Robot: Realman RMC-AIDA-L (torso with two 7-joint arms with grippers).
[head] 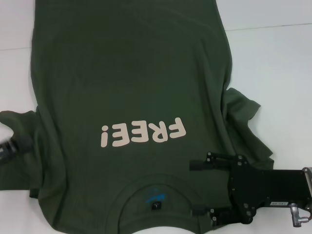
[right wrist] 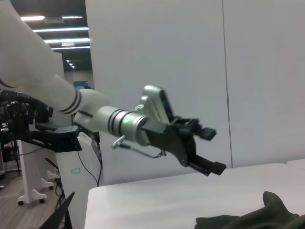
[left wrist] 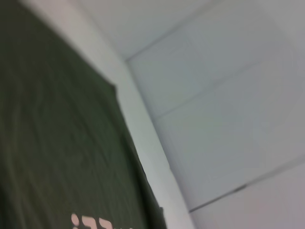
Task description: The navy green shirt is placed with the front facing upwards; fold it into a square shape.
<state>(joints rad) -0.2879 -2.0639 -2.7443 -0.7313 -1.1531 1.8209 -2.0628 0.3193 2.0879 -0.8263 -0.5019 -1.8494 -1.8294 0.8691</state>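
Observation:
The navy green shirt (head: 131, 87) lies spread front-up on the white table (head: 273, 63). Its collar (head: 156, 187) is nearest me and the cream "FREE!" lettering (head: 144, 133) reads upside down. My right gripper (head: 196, 189) is open at the lower right. Its black fingers point toward the collar over the shirt's shoulder, one finger (head: 204, 165) near the lettering and the other near the bottom edge. My left gripper (head: 10, 146) is at the left edge by the left sleeve (head: 19, 122). In the right wrist view the left gripper (right wrist: 212, 151) hangs open above the table. The left wrist view shows the shirt (left wrist: 57, 152).
The right sleeve (head: 243, 114) lies bunched and wrinkled beside the right gripper. White table surface (left wrist: 143, 133) runs along the shirt's sides, with panel seams beyond. Stands and cables (right wrist: 33, 157) are off past the table's end.

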